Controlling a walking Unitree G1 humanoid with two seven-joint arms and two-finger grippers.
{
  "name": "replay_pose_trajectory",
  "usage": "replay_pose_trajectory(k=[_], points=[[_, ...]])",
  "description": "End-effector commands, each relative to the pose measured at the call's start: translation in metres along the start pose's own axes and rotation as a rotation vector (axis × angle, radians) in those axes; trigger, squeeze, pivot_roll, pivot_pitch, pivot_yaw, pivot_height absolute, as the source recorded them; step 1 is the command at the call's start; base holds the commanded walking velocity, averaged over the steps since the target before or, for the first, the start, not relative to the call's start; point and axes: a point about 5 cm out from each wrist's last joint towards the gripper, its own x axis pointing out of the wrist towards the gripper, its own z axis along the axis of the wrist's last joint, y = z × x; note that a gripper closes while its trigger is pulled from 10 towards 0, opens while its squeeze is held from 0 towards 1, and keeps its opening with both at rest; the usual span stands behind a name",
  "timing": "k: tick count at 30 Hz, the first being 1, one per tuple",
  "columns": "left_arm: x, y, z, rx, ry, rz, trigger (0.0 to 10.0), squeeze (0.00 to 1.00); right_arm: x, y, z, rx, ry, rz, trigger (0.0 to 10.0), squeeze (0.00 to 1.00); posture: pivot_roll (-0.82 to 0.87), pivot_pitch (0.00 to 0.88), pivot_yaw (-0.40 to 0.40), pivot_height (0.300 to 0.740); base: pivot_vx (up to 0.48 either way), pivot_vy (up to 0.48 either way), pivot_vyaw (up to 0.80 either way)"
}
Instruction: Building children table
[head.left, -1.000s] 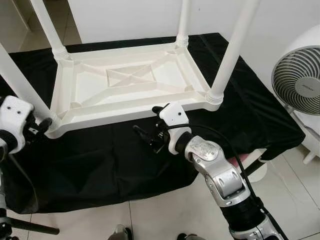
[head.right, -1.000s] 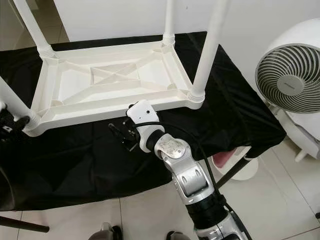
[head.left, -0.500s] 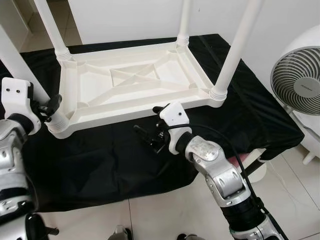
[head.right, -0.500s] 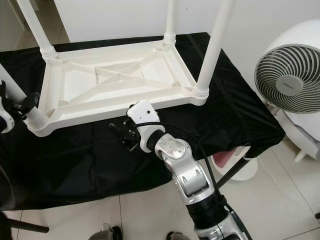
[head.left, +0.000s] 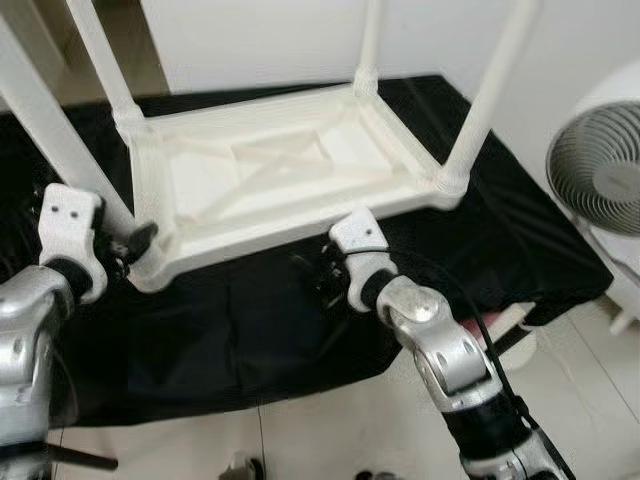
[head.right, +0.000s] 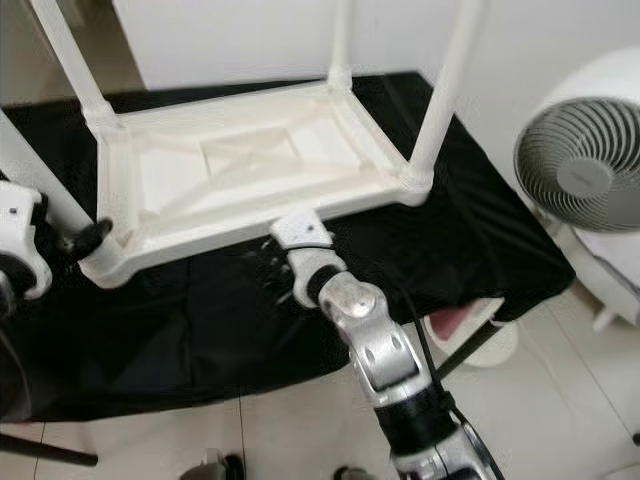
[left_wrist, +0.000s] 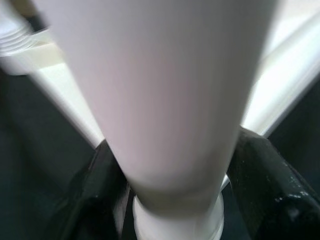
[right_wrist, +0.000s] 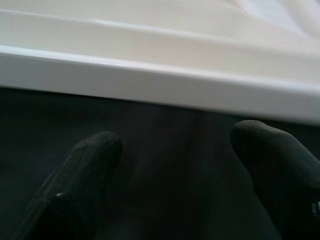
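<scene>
Four legs point up from the upturned white table (head.left: 280, 180), whose long axis runs from 8 to 2 o'clock across the black cloth (head.left: 250, 320). Left gripper (left_wrist: 170, 185) is clamped around the near-left leg (head.left: 60, 130) at its base. Right gripper (right_wrist: 175, 165), fingers spread and empty, sits just beside the near rim, at its 6 o'clock

You saw a work surface covered with a black cloth (head.left: 250, 330), which filled the middle of the frame and hung over the near edge toward the tiled floor (head.left: 330, 430). Directly on the cloth, in the upper centre, the white children table (head.left: 290, 180) lay upside down, its ribbed underside facing up and its four legs rising toward the top edge.
</scene>
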Motion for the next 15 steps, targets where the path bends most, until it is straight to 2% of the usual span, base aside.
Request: replay_pose_trajectory(k=[1,3,4,7,9,11,13,15], points=[[0.002,-0.040,0.009,-0.003,-0.032,-0.456,10.0,0.00,0.002,-0.008,0.001,0.007,0.016,-0.082,10.0,0.00,-0.04,0.148,0.052,0.740,0.000,0.000,0.00],[0.006,-0.063,0.019,-0.031,-0.083,-0.540,10.0,0.00,0.003,-0.021,0.000,0.031,0.033,-0.182,10.0,0.00,-0.04,0.150,0.053,0.740,0.000,0.000,0.00],[0.008,-0.070,0.023,-0.040,-0.099,-0.560,10.0,0.00,0.004,-0.024,0.001,0.041,0.030,-0.201,10.0,0.00,-0.04,0.150,0.054,0.740,0.000,0.000,0.00],[0.009,-0.078,0.031,-0.053,-0.131,-0.600,10.0,0.00,0.005,-0.028,0.002,0.044,0.019,-0.200,10.0,0.00,-0.05,0.149,0.057,0.740,0.000,0.000,0.00],[0.009,-0.078,0.031,-0.053,-0.131,-0.600,10.0,0.00,0.005,-0.028,0.002,0.044,0.019,-0.200,10.0,0.00,-0.05,0.149,0.057,0.740,0.000,0.000,0.00],[0.009,-0.080,0.036,-0.082,-0.149,-0.635,10.0,0.00,0.009,-0.025,0.009,0.023,-0.011,-0.160,10.0,0.00,-0.05,0.149,0.059,0.740,0.000,0.000,0.00],[0.003,-0.081,0.044,-0.152,-0.181,-0.686,10.0,0.00,0.012,-0.023,0.018,0.000,-0.030,-0.147,10.0,0.00,-0.05,0.149,0.057,0.740,0.000,0.000,0.00],[0.000,-0.084,0.047,-0.173,-0.192,-0.711,10.0,0.00,0.014,-0.022,0.021,-0.001,-0.034,-0.149,10.0,0.00,-0.05,0.148,0.055,0.740,0.000,0.000,0.00]])
